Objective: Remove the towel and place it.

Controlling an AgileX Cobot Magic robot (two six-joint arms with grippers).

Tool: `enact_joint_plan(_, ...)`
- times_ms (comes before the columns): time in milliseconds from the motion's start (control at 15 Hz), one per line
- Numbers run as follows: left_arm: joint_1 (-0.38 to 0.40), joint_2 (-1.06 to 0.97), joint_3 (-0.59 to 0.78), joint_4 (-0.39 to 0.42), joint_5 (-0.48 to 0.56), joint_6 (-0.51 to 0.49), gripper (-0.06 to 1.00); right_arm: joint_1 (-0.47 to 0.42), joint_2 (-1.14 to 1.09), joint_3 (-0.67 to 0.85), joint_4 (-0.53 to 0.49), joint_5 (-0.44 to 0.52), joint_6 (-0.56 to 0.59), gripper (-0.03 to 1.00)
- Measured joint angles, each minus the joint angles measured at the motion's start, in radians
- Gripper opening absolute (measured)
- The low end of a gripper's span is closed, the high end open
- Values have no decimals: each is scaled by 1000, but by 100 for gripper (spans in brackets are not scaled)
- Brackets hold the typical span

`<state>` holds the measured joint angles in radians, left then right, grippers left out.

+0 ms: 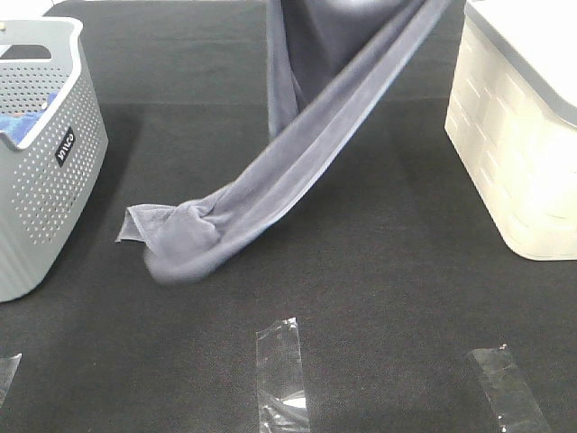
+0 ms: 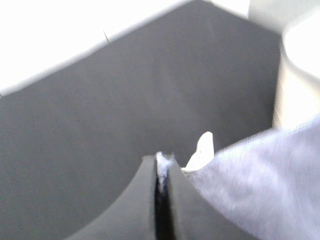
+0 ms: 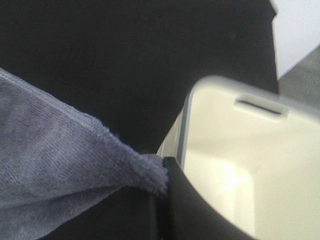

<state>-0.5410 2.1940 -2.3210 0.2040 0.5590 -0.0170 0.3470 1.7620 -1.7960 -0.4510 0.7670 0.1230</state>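
The slate-grey towel (image 1: 306, 135) hangs stretched from above the top edge of the exterior view down to the black table, where its bunched lower end (image 1: 180, 236) rests. Both grippers are out of the exterior view. In the left wrist view my left gripper (image 2: 161, 167) is shut on a corner of the towel (image 2: 260, 185), with a white tag (image 2: 202, 147) beside it. In the right wrist view my right gripper (image 3: 162, 172) is shut on another corner of the towel (image 3: 55, 155), held above the cream basket (image 3: 240, 150).
A grey perforated basket (image 1: 45, 180) with a blue cloth (image 1: 18, 122) inside stands at the left. A cream basket (image 1: 523, 144) stands at the right. Strips of clear tape (image 1: 281, 370) lie near the front edge of the black table (image 1: 406, 298).
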Motion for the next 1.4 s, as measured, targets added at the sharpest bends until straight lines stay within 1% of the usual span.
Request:
enact_joint_plan(67, 30, 0, 0, 28, -85, -3, 1, 0, 29, -31, -46, -84, 5, 0)
enact_joint_plan(133, 66, 0, 3, 39, -189, -3, 1, 0, 57, -55, -96, -176, 17, 0)
enact_joint_plan(200, 105, 0, 3, 46, -290, -6, 1, 0, 81, -76, -160, -295, 29, 0)
enact_joint_plan(267, 150, 0, 3, 48, -412, -6, 1, 0, 99, -93, -221, -413, 47, 0)
enact_joint_plan(333, 226, 0, 3, 49, -649, -6, 1, 0, 119, -131, -355, -661, 50, 0)
enact_joint_plan(400, 255, 0, 3, 49, -789, -6, 1, 0, 121, -170, -407, -767, 50, 0)
enact_joint_plan(467, 280, -4, 2, 49, -896, -8, 1, 0, 121, -213, -427, -830, 50, 0)
enact_joint_plan(533, 295, -14, -1, 48, -961, -19, 1, 0, 120, -253, -431, -864, 50, 0)
enact_joint_plan(600, 300, -25, -4, 47, -974, -35, 1, 0, 116, -283, -431, -863, 50, 0)
enact_joint_plan(667, 301, -34, -7, 48, -942, -49, 1, 0, 114, -291, -431, -837, 50, 0)
enact_joint_plan(733, 300, -39, -7, 48, -844, -61, 1, 0, 114, -293, -426, -784, 50, 0)
enact_joint_plan(800, 294, -40, -7, 49, -721, -64, 1, 1, 122, -288, -399, -703, 50, 0)
enact_joint_plan(867, 285, -33, -7, 44, -570, -67, 1, 8, 136, -272, -356, -625, 50, 0)
enact_joint_plan(933, 279, -20, -7, 18, -420, -68, 1, 13, 157, -248, -305, -534, 50, 0)
enact_joint_plan(1000, 276, -6, -7, -18, -286, -69, 1, 16, 178, -227, -259, -457, 50, 0)
enact_joint_plan(1067, 272, 10, -7, -71, -156, -70, 1, 18, 194, -206, -201, -382, 50, 0)
enact_joint_plan(1200, 272, 31, -7, -221, 111, -62, 1, 20, 204, -170, -94, -251, 50, 0)
enact_joint_plan(1267, 272, 32, -7, -270, 227, -44, 1, 20, 202, -167, -37, -180, 49, 0)
enact_joint_plan(1400, 273, 29, -7, -320, 396, -14, 1, 20, 196, -167, 88, -14, 39, 0)
